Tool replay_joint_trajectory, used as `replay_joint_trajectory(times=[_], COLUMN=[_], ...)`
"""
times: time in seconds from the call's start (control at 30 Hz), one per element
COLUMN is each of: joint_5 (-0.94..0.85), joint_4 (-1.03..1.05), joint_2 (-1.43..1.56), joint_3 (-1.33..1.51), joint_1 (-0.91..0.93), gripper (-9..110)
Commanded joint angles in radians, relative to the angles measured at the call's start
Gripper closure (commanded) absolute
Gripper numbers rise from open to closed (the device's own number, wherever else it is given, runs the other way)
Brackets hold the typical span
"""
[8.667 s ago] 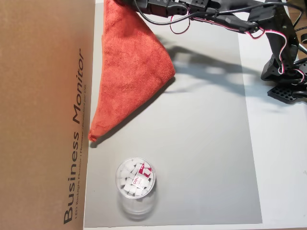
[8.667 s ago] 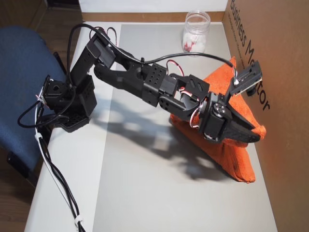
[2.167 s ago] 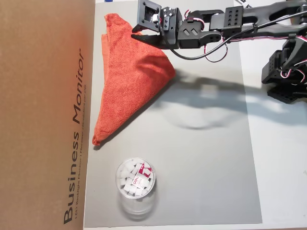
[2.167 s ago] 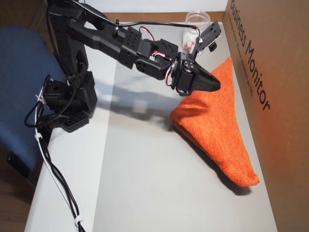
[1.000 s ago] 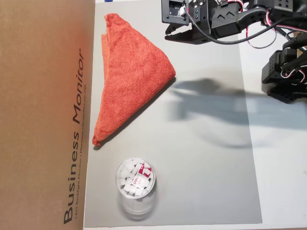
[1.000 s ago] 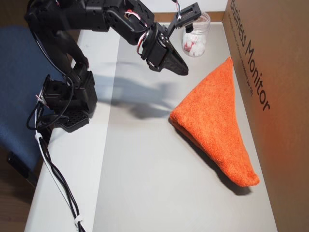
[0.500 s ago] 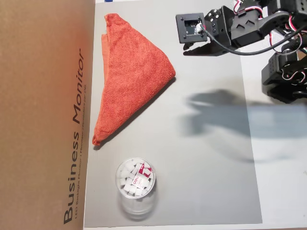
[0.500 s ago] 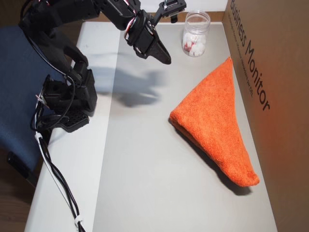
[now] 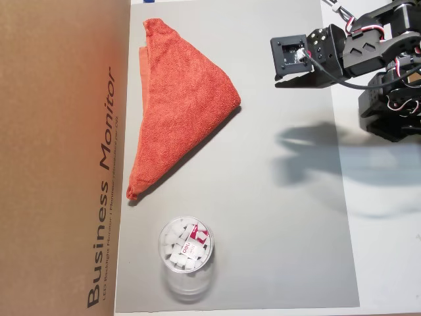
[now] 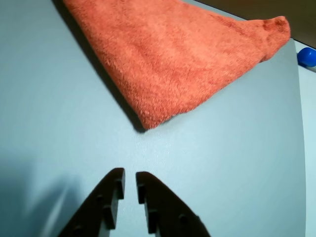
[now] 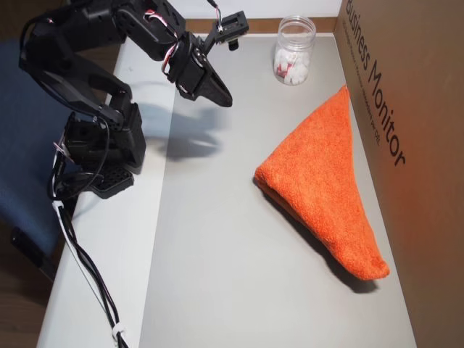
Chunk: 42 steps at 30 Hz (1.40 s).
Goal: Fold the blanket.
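Note:
The blanket (image 9: 181,105) is an orange-red terry towel lying folded into a triangle on the grey mat (image 9: 276,230), its long side against the cardboard box. It also shows in the other overhead view (image 11: 322,188) and fills the top of the wrist view (image 10: 173,54). My gripper (image 9: 279,81) hangs above the mat, well apart from the blanket's blunt corner, near the arm's base. In the wrist view the gripper (image 10: 129,174) has its fingers almost together with nothing between them. From the other overhead view the gripper (image 11: 226,101) points down toward the mat.
A tall cardboard box (image 9: 59,158) printed "Business Monitor" walls off the blanket's side of the mat. A clear jar (image 9: 186,253) of small white pieces stands on the mat beyond the blanket's thin tip. The arm's base (image 11: 101,152) sits on the white table beside a blue chair (image 11: 22,145).
The arm has drawn back from the blanket toward its base, lifting away over the mat. The blanket stays put as a folded triangle.

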Motion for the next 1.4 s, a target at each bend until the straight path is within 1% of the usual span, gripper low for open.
replay_joint_trajectory(times=[0.0, 0.77, 1.37], joint_5=[0.008, 0.0, 0.0], joint_4=[0.0, 0.0, 0.0], joint_2=[0.072, 0.436, 0.816], joint_3=[0.029, 0.388, 0.684], joint_1=[0.006, 0.006, 0.008], gripper=[101, 101, 101])
